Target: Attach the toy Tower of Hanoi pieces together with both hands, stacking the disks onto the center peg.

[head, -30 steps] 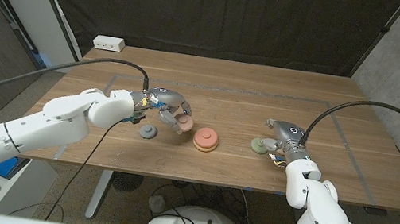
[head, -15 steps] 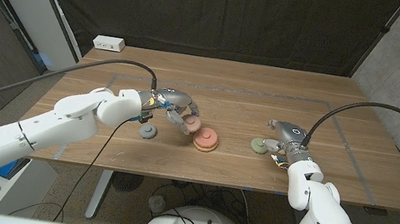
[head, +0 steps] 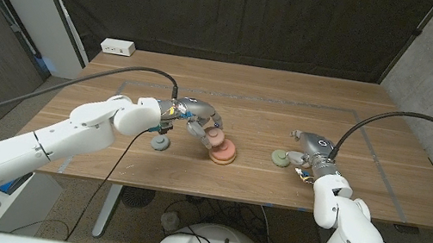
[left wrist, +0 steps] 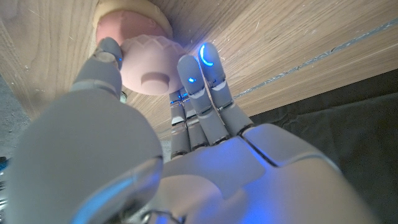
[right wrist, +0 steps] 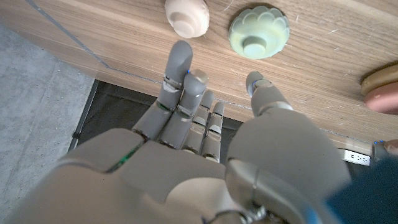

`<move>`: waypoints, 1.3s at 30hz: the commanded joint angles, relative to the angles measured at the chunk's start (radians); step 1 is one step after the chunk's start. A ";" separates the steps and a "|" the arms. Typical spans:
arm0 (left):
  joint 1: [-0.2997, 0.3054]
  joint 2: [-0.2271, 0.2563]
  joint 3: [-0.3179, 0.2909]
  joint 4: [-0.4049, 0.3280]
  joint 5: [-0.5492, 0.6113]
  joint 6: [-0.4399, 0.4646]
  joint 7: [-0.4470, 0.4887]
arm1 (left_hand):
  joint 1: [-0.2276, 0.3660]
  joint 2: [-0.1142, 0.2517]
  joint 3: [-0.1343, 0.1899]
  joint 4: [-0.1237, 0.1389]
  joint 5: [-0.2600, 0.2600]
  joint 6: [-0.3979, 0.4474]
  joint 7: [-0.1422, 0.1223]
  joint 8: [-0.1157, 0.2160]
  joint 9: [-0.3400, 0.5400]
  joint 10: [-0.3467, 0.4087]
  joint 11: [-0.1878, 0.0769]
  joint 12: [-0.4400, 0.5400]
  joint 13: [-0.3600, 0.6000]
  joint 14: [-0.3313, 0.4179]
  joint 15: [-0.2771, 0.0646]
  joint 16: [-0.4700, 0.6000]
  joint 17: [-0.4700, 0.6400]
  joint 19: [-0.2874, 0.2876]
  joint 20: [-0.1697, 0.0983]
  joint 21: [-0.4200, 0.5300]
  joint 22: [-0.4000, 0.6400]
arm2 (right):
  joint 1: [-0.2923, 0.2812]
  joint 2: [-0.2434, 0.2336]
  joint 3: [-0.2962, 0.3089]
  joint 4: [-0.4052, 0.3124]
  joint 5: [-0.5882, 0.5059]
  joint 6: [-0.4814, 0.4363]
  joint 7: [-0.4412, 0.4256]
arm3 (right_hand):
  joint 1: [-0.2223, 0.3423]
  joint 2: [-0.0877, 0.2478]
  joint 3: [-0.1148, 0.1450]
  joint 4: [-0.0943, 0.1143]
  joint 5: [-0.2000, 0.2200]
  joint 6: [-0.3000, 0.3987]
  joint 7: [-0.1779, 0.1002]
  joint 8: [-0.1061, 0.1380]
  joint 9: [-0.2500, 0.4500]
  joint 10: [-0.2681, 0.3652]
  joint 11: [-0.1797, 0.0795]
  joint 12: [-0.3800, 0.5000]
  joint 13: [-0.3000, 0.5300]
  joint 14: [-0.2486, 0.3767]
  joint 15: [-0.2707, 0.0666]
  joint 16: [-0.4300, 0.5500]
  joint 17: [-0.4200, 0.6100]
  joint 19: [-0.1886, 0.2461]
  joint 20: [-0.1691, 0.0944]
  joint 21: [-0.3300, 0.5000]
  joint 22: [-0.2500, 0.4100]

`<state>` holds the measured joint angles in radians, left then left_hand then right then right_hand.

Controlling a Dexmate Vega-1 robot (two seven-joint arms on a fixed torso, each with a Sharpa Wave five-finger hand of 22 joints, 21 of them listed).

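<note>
Farthest left on the table (head: 108, 144), a grey disk (head: 160, 143) lies alone, near the left forearm. Just right of it, the left hand (head: 201, 126) has carried a pink disk (left wrist: 149, 67) rightward over the last second. It holds the disk pinched between thumb and fingers, above the left edge of the stack (head: 222, 149) at the table's middle, so this piece looks about ready to be lowered on. Further right, a green disk (head: 280, 158) lies flat, just left of the right hand (head: 308, 156). That hand has barely moved; it holds nothing, fingers apart, close beside the green disk without touching it. A cream piece (right wrist: 186, 17) sits just beyond.
</note>
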<state>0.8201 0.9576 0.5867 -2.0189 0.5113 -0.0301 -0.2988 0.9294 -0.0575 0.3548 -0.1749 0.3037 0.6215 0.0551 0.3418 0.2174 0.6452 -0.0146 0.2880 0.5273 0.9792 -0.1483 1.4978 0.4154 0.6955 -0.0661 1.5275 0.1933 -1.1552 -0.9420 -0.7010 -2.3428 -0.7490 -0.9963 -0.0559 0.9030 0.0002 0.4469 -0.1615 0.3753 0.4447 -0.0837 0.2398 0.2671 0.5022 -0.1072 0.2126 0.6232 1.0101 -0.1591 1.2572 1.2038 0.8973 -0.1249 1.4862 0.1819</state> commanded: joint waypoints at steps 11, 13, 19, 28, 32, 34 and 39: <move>-0.066 -0.070 0.066 0.065 0.019 -0.053 -0.041 | 0.035 0.041 0.013 0.009 0.006 0.057 -0.054 -0.002 0.038 0.141 -0.139 -0.010 0.072 0.007 -0.071 0.004 0.001 0.004 -0.141 0.007 0.003 | -0.004 -0.032 0.009 -0.013 0.053 -0.009 -0.040 | -0.006 0.003 0.005 -0.001 0.003 0.008 0.001 0.000 0.005 0.014 0.000 -0.003 0.006 0.008 -0.060 0.003 0.004 0.002 -0.091 -0.003 0.002; -0.068 -0.074 0.070 0.067 0.022 -0.053 -0.044 | 0.035 0.041 0.013 0.009 0.006 0.057 -0.055 -0.002 0.038 0.140 -0.140 -0.011 0.073 0.007 -0.071 0.004 0.002 0.004 -0.141 0.007 0.003 | -0.006 -0.036 0.011 -0.015 0.057 -0.008 -0.045 | -0.006 0.003 0.005 -0.001 0.003 0.008 0.001 0.000 0.005 0.015 0.000 -0.002 0.006 0.009 -0.060 0.004 0.005 0.002 -0.091 -0.003 0.002; -0.074 -0.083 0.082 0.070 0.037 -0.054 -0.047 | 0.037 0.040 0.013 0.008 0.006 0.054 -0.055 -0.005 0.038 0.139 -0.138 -0.014 0.075 0.007 -0.071 0.004 0.002 0.003 -0.141 0.007 0.003 | -0.009 -0.044 0.014 -0.020 0.069 -0.009 -0.055 | -0.006 0.003 0.006 -0.001 0.004 0.008 0.000 -0.001 0.005 0.014 0.000 -0.003 0.006 0.009 -0.060 0.004 0.005 0.002 -0.091 -0.003 0.002; -0.076 -0.091 0.088 0.085 0.053 -0.054 -0.035 | 0.039 0.039 0.013 0.008 0.006 0.053 -0.056 -0.008 0.038 0.138 -0.139 -0.021 0.078 0.005 -0.071 0.004 0.002 0.001 -0.141 0.007 0.003 | -0.008 -0.055 0.012 -0.025 0.082 -0.012 -0.063 | -0.006 0.003 0.006 -0.001 0.004 0.008 0.001 -0.001 0.005 0.015 0.000 -0.003 0.006 0.010 -0.060 0.005 0.006 0.002 -0.091 -0.003 0.002; -0.076 -0.095 0.091 0.091 0.058 -0.055 -0.029 | 0.039 0.038 0.012 0.009 0.006 0.053 -0.055 -0.009 0.038 0.136 -0.139 -0.025 0.080 0.004 -0.071 0.003 0.001 0.001 -0.141 0.008 0.004 | -0.005 -0.057 0.008 -0.027 0.084 -0.017 -0.064 | -0.007 0.003 0.007 -0.001 0.005 0.008 0.000 -0.001 0.005 0.014 -0.001 -0.003 0.007 0.010 -0.060 0.005 0.007 0.002 -0.091 -0.003 0.002; -0.077 -0.097 0.093 0.094 0.059 -0.056 -0.029 | 0.039 0.038 0.012 0.009 0.006 0.053 -0.056 -0.010 0.037 0.138 -0.140 -0.025 0.080 0.004 -0.071 0.003 0.001 0.001 -0.140 0.008 0.004 | -0.003 -0.059 0.006 -0.028 0.085 -0.018 -0.064 | -0.007 0.003 0.007 -0.001 0.005 0.008 0.000 -0.001 0.005 0.014 0.000 -0.003 0.006 0.009 -0.060 0.004 0.006 0.002 -0.091 -0.003 0.002; -0.077 -0.104 0.099 0.103 0.057 -0.058 -0.026 | 0.039 0.037 0.012 0.009 0.006 0.052 -0.058 -0.011 0.037 0.137 -0.141 -0.028 0.082 0.004 -0.071 0.003 0.001 0.001 -0.140 0.008 0.004 | -0.001 -0.060 0.005 -0.028 0.090 -0.020 -0.069 | -0.007 0.004 0.007 -0.001 0.005 0.009 0.001 -0.001 0.005 0.015 0.000 -0.003 0.006 0.009 -0.060 0.004 0.006 0.002 -0.091 -0.003 0.002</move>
<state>0.7462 0.8678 0.6737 -1.9350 0.5617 -0.0840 -0.3337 0.9296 -0.0576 0.3548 -0.1749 0.3038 0.6196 0.0533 0.3241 0.2174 0.6470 -0.0164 0.2617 0.5573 0.9790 -0.1483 1.4977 0.4142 0.6953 -0.0662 1.5312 0.1930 -1.1614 -0.9945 -0.6897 -2.3668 -0.6707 -1.0104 -0.1162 0.9030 0.0002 0.4469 -0.1615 0.3753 0.4447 -0.0837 0.2399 0.2670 0.5097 -0.1073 0.2126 0.6281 1.0098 -0.1591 1.2572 1.2060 0.8973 -0.1249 1.4862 0.1819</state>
